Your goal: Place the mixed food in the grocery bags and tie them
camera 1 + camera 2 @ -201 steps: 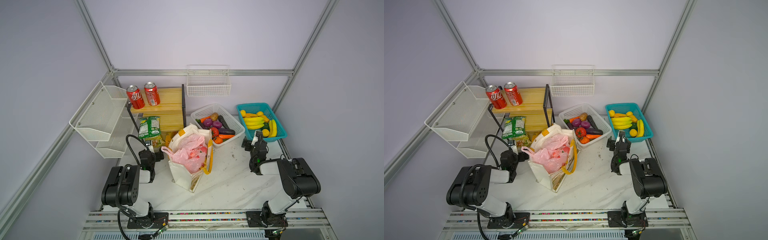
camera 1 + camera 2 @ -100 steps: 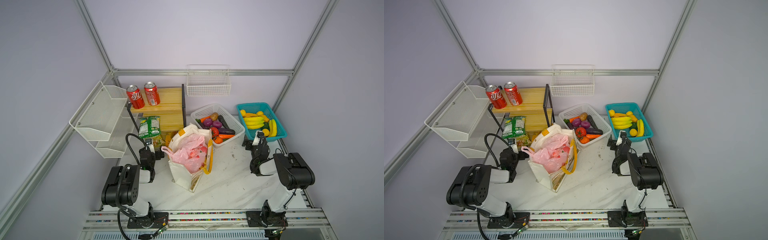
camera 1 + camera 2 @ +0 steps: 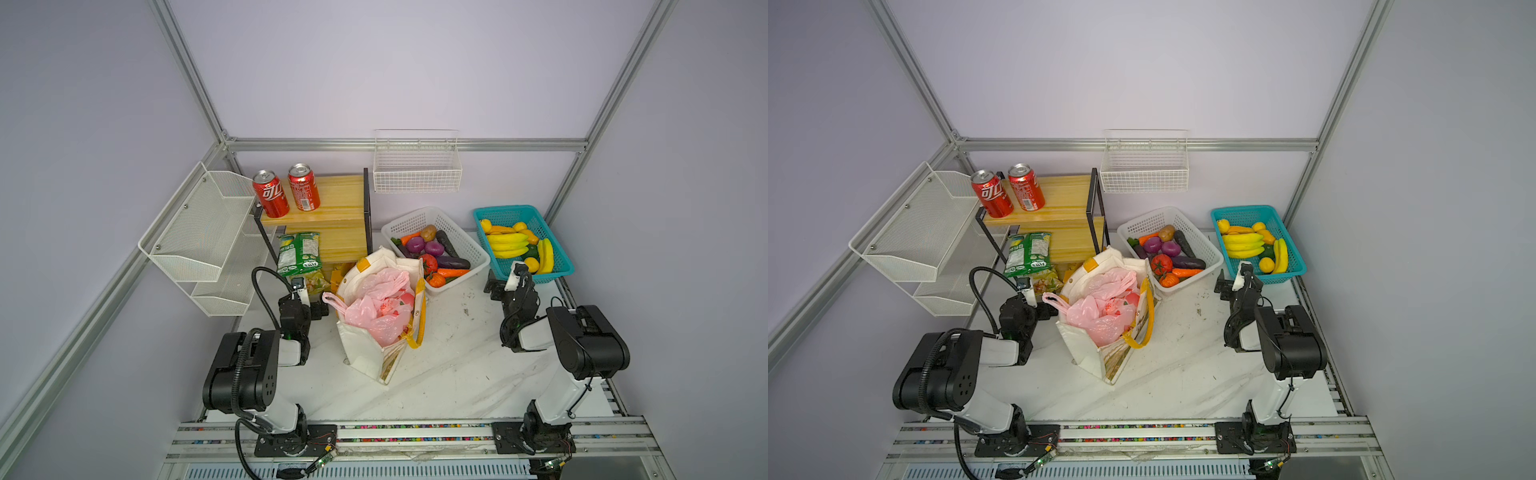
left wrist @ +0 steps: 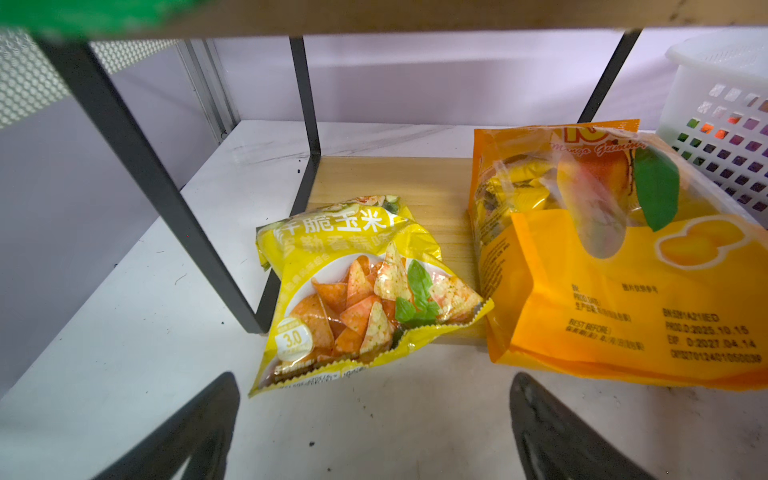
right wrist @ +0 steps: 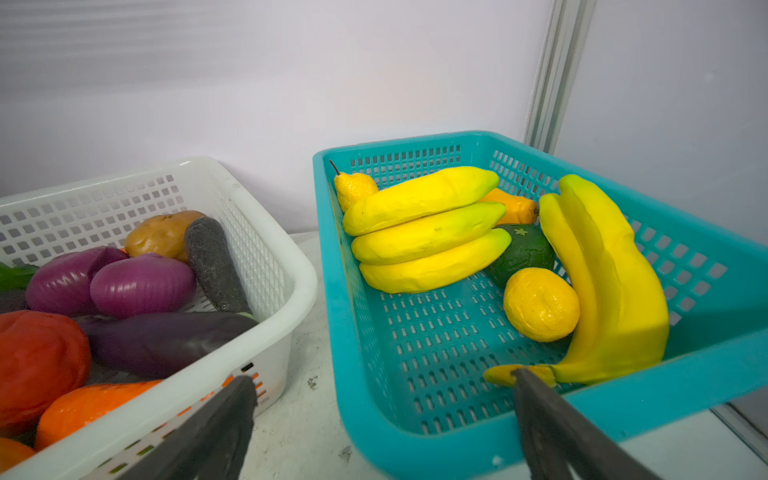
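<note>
The packet [image 4: 357,291] is laid flat, lengthwise, its foot toward the left gripper [image 4: 374,378]. That and the right gripper [image 5: 382,378] are spread wide, empty.

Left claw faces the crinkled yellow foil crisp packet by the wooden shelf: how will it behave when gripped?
The crinkled yellow foil crisp packet is creased and puffy, so it will probably crumple and flop rather than hold shape. Its glossy film may slip. Lying flat, it should not roll.

Pink plastic bag [image 3: 374,311] inside upright cream tote [image 3: 360,351]
</note>
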